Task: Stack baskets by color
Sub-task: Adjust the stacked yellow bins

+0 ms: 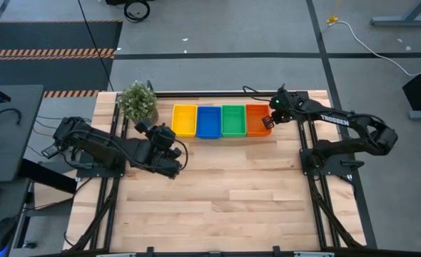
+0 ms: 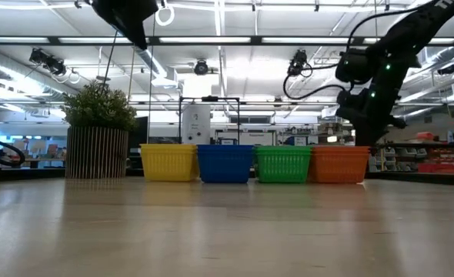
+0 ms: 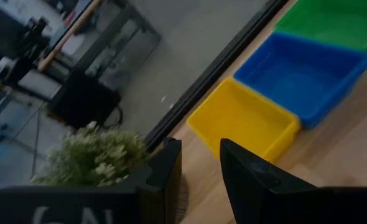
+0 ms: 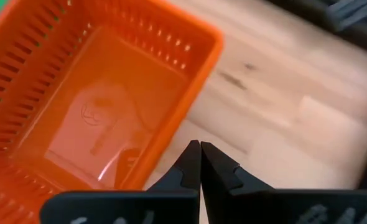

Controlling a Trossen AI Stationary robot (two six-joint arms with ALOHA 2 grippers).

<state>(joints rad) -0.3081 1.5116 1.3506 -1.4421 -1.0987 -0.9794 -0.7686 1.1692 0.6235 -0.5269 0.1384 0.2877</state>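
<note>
Four baskets stand side by side on their bases along the table's far edge: yellow (image 1: 184,120), blue (image 1: 209,121), green (image 1: 233,120) and orange (image 1: 257,118). My right gripper (image 1: 268,123) is shut and points steeply down just outside the orange basket's right wall (image 4: 171,134), with nothing between its fingers (image 4: 200,155). My left gripper (image 1: 153,131) hovers above the table's left part, near the plant. It aims toward the yellow basket (image 3: 242,121) and is open and empty (image 3: 200,163). My right gripper comes slanting down from the table's right side. Its shut fingertips (image 4: 193,152) stand close beside the outer face of the orange basket's right wall (image 4: 178,121). Whether they touch it, I cannot tell.
A small potted green plant (image 1: 138,101) stands at the far left corner, left of the yellow basket. The wooden table top (image 1: 217,193) in front of the baskets is bare. Dark arm frames run along the left and right table edges.
</note>
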